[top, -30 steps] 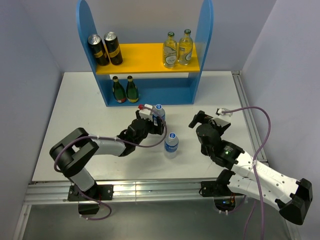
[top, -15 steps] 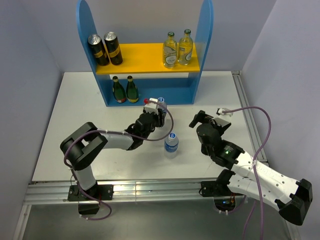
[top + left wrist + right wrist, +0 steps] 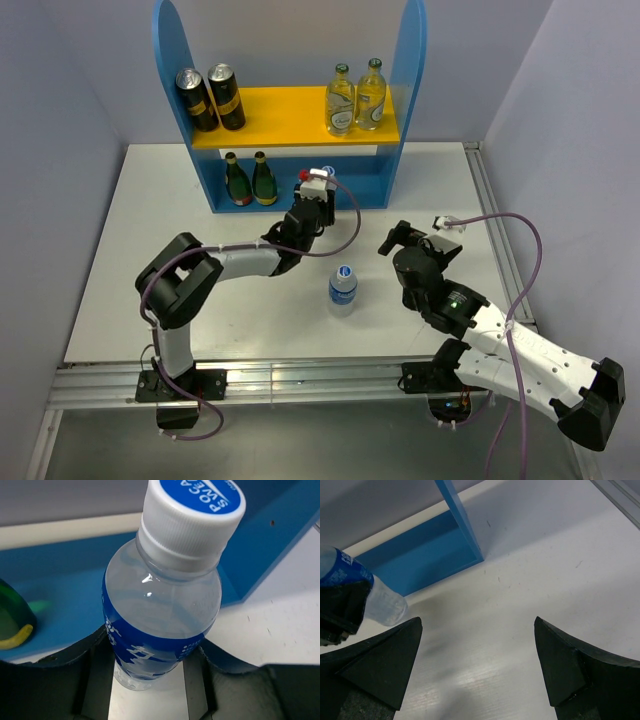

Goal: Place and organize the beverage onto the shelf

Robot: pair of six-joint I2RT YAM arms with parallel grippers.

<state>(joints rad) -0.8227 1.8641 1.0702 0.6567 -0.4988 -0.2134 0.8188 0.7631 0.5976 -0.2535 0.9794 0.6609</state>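
Note:
My left gripper point(image 3: 316, 205) is shut on a clear plastic bottle point(image 3: 160, 605) with a blue label and a blue-and-white cap, held tilted just in front of the shelf's point(image 3: 170, 60) lower level. In the top view the wrist covers this bottle. The right wrist view shows the same bottle point(image 3: 350, 580) at its left edge. A second plastic bottle point(image 3: 343, 285) stands on the table near the middle. Two dark green bottles point(image 3: 250, 179) stand on the lower level at the left. Two pale glass bottles point(image 3: 355, 97) stand on the yellow board's right end. My right gripper point(image 3: 400, 240) is open over bare table.
Two dark cans point(image 3: 211, 97) stand on the upper board's left end. One green bottle's edge point(image 3: 10, 620) shows left of the held bottle, with the shelf's blue back point(image 3: 60, 575) behind. The shelf's right side panel point(image 3: 460, 520) stands ahead of my right gripper point(image 3: 477, 645).
The left gripper closed on the plastic bottle and carried it away from the other bottle, toward the front of the shelf. The right arm has not moved.

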